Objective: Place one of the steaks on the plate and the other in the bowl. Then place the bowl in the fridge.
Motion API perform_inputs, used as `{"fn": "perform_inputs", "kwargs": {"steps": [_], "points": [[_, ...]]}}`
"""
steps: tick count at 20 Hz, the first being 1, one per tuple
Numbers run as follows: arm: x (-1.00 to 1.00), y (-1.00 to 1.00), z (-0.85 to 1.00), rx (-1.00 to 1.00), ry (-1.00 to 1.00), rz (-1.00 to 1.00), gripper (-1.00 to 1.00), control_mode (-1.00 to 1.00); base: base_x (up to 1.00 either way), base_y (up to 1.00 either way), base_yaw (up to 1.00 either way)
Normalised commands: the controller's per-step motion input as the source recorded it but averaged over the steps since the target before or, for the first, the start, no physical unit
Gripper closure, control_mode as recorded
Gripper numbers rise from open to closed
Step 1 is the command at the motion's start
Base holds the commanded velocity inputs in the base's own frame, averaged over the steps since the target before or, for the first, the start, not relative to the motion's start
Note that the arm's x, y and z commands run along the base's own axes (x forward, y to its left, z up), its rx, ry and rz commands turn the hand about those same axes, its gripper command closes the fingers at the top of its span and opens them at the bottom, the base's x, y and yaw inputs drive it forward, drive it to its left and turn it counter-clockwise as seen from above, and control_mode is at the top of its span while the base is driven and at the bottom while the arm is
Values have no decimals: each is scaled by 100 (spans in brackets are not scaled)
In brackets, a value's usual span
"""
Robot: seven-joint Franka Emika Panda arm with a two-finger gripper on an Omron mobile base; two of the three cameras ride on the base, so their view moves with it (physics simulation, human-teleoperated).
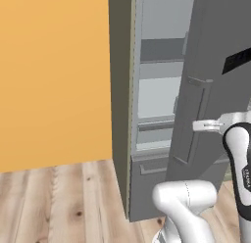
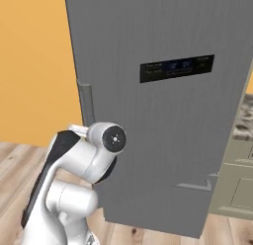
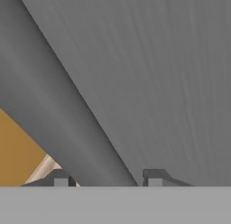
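The fridge is a tall grey unit whose door stands partly open, showing pale shelves and a lower drawer. My gripper is at the door's long vertical handle. In the hand view the handle runs slantwise between my fingertips, with a thin gap on each side, so the gripper is open around it. From the right base view, the gripper sits at the lower part of the handle on the door front. The steaks, plate and bowl are out of view.
An orange wall stands left of the fridge, over a wooden floor. Pale cabinet fronts lie to the right behind the door. The open door swings toward my arm.
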Motion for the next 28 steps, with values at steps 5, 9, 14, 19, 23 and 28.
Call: {"fn": "perform_inputs", "kwargs": {"steps": [5,9,14,19,23,28], "points": [[-16,-27,44,0,4,0,100,-100,0,0,0],[-14,-11,54,-3,7,0,-100,-100,0,0,0],[-26,-1,15,-3,-5,0,-100,-100,0,0,0],[-57,-9,30,-9,0,-4,-100,-100,0,0,0],[-48,53,51,-36,9,-20,-100,-100,0,0,0],[-1,75,45,-60,10,-15,-100,-100,0,0,0]]}}
